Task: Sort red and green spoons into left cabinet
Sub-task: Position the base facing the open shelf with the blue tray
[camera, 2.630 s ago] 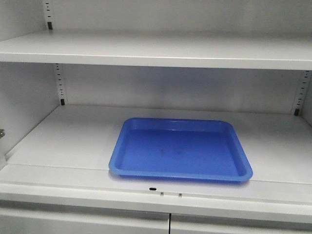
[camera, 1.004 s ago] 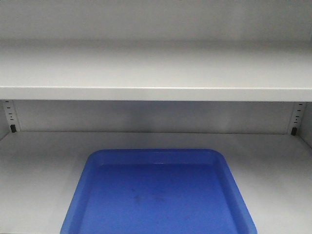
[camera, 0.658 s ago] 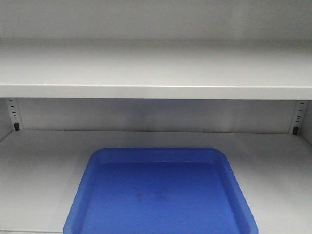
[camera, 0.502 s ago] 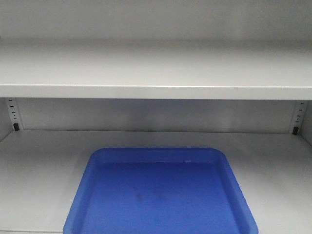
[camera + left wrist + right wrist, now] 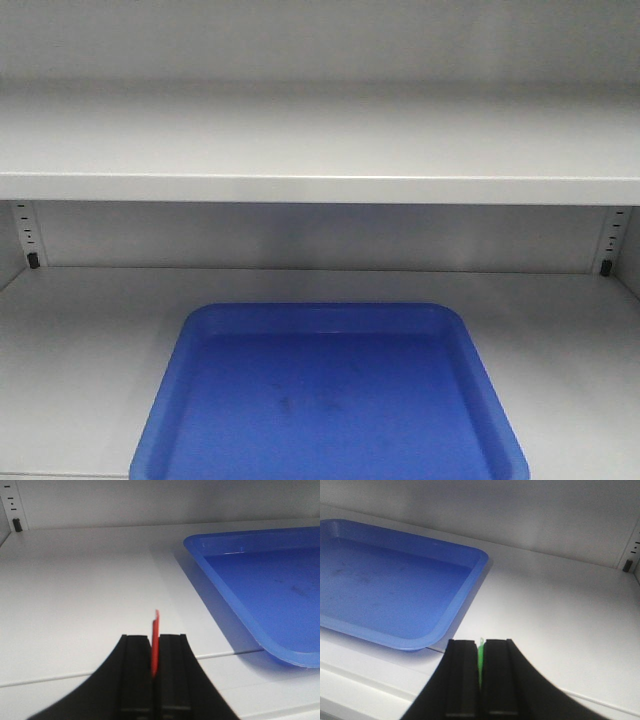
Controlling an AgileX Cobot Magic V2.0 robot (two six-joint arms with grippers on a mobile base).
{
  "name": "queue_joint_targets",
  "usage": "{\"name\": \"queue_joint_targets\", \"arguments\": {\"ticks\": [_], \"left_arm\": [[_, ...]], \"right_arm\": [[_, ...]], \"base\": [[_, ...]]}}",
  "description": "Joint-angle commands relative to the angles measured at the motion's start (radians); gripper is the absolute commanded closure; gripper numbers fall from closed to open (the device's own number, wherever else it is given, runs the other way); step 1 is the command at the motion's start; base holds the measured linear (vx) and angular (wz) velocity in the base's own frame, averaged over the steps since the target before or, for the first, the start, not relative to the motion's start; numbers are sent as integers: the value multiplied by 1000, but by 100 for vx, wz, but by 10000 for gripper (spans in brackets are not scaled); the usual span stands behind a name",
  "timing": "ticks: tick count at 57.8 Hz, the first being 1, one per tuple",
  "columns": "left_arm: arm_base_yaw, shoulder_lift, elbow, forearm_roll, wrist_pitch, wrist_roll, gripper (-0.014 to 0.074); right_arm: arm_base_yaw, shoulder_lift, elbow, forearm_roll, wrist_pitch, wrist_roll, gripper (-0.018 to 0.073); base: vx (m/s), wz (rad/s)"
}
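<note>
Placing step, I'd say: left pincer (image 5: 154, 639) clamps the red spoon (image 5: 156, 627) left of the blue tray (image 5: 320, 312), right pincer (image 5: 480, 647) clamps the green spoon (image 5: 480, 659) right of it; next, lower both onto the cabinet shelf (image 5: 75, 580) and let go

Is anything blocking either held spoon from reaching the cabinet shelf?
Nothing visible. The left hand grips the red spoon, the right hand the green spoon, each facing bare shelf; the blue tray lies off to one side of each.

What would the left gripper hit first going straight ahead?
Nothing near: the left gripper points over bare shelf toward the back wall; the tray lies right of that line. Depth unclear.
</note>
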Motion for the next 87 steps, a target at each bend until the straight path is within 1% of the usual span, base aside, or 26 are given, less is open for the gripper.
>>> {"name": "queue_joint_targets", "arguments": {"ticks": [1,21,34,48,61,69,79,87], "left_arm": [[-8,1,-30,-19,-55,-1,596],[-8,1,-30,-29,-45,-12,596],[-8,-1,-34,-36,59,-20,596],[-8,-1,-75,-37,164,-116,596],[-8,-1,-165,-39,233,-118,596],[-8,-1,-210,-49,226,-116,596],[-8,2,-219,-53,158,-95,596],[-8,26,-222,-55,130,-18,596]], "right_arm": [[-3,6,-33,0,-79,-3,557],[-3,6,-33,0,-78,-3,557],[-3,6,-33,0,-78,-3,557],[-3,6,-33,0,-78,-3,557],[-3,6,-33,0,-78,-3,557],[-3,6,-33,0,-78,-3,557],[-3,6,-33,0,-78,-3,557],[-3,6,-33,0,-78,-3,557]], "base": [[0,0],[0,0],[0,0],[0,0],[0,0],[0,0],[0,0],[0,0]]}}
